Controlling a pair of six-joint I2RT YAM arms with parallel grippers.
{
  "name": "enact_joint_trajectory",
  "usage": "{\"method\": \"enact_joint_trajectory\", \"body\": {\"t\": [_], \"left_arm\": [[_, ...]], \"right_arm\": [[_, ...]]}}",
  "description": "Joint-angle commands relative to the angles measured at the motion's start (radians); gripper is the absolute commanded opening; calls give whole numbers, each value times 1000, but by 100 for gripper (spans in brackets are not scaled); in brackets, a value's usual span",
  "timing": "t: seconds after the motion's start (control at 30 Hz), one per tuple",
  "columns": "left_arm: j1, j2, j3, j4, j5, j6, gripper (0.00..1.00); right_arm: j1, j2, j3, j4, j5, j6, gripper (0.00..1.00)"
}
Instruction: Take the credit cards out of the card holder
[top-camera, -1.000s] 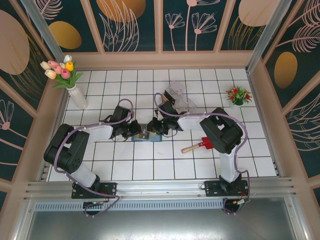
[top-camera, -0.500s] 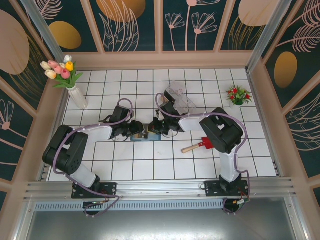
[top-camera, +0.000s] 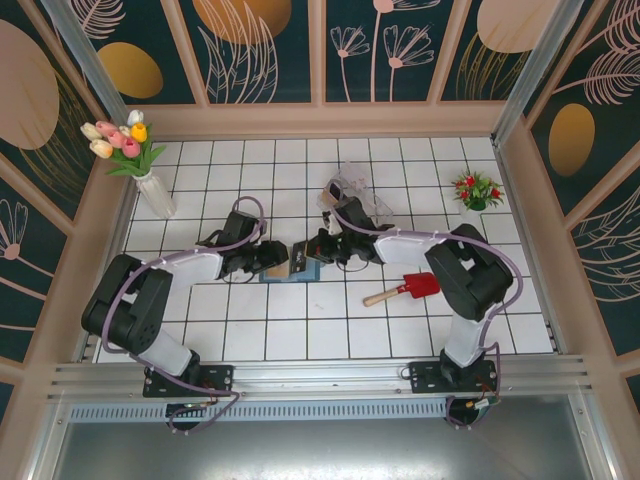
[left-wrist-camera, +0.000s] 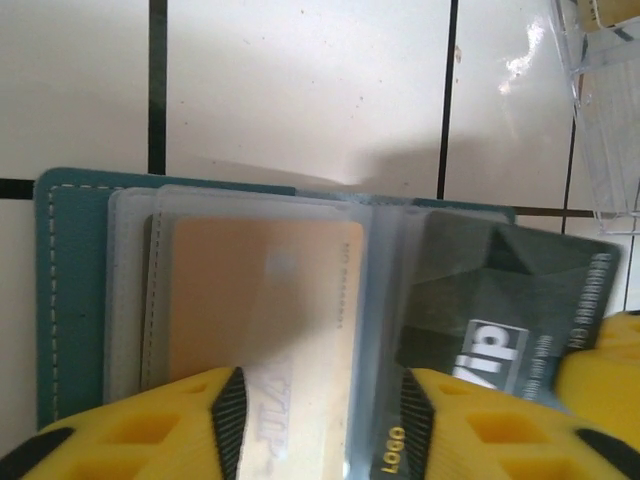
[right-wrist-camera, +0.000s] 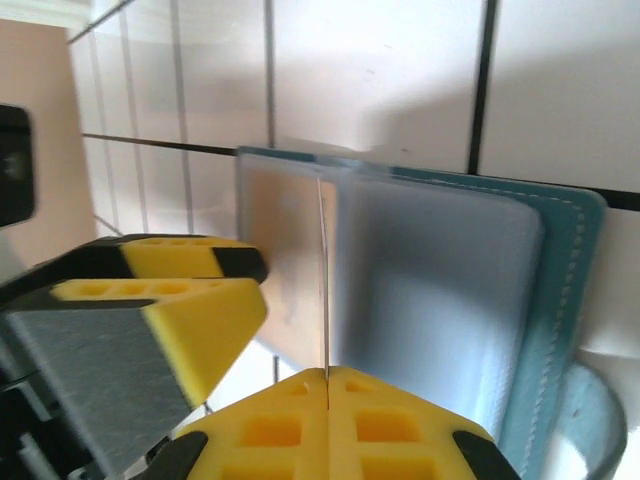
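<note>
On the tiles (top-camera: 330, 330) mid-frame, our right gripper (right-wrist-camera: 325, 378) clamps the grey card (left-wrist-camera: 500, 300), now out; left gripper (left-wrist-camera: 320, 400), spread, is over the holder (left-wrist-camera: 70, 290).

Bright, even light; wrist views soft-focused, glare on the clear box (left-wrist-camera: 604, 120).

The right pincer (right-wrist-camera: 326, 380) clamps an edge-on credit card (right-wrist-camera: 322, 270) over the card holder (right-wrist-camera: 565, 290).

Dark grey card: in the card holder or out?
Out. The dark grey card is held skewed above the card holder.
</note>
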Motion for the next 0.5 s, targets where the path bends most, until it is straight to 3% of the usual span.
{"method": "enact_joint_trajectory", "body": {"t": [0.0, 0.17, 0.47], "left_arm": [[18, -68, 30, -29, 25, -2, 57], [50, -146, 35, 20, 106, -43, 77], [60, -191, 68, 232, 341, -160, 97]], "right_arm": [[-28, -76, -24, 52, -64, -46, 0], [-70, -157, -46, 118, -155, -65, 0], [-171, -259, -48, 260, -340, -39, 0]]}}
